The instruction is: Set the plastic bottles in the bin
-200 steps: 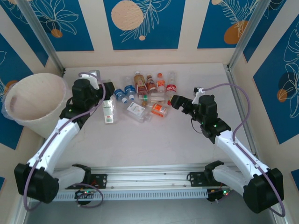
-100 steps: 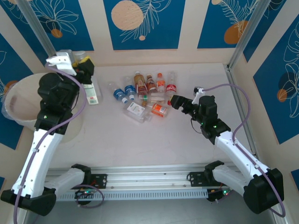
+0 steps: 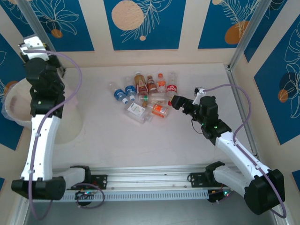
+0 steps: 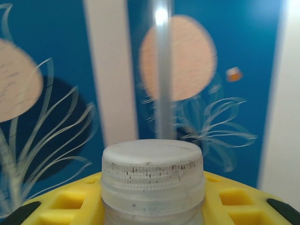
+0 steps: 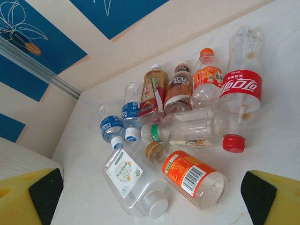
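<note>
Transport-and-drop step, by the look of it. Gripping one white-capped bottle (image 4: 153, 174) in the left gripper (image 4: 153, 211), clenched just below the cap between yellow pads (image 4: 84, 190). Carried high at the far left, close to the blue wall panels, above or just beyond the far rim of the bin (image 3: 16, 105). Cannot tell from the overhead view whether squarely over the mouth.

To do it well:
- Bring the bottle over the middle of the bin's opening before letting go, not merely over the rim.
- Lower a little, or tip the wrist downward, so as to drop it base-first rather than fling it against the wall or the thin liner.
- Open wide in one clean motion and wait for a clean fall before swinging away.
- Mind the metal post (image 3: 30, 18) close by at the far left while turning.

Holding the right gripper (image 3: 175, 101) spread open and empty, just right of the heap of plastic bottles (image 3: 143, 96) at the far middle of the tabletop (image 3: 140, 145).

Seen from the right wrist:
- a red-labelled cola bottle (image 5: 241, 86) on the right of the heap
- an orange-labelled bottle (image 5: 192, 176) lying nearest
- a clear square bottle (image 5: 133, 180) just left of that

Probably best to take the orange-labelled bottle next, as the closest and least hemmed in. Plenty left on the tabletop, so likely early in the task.
</note>
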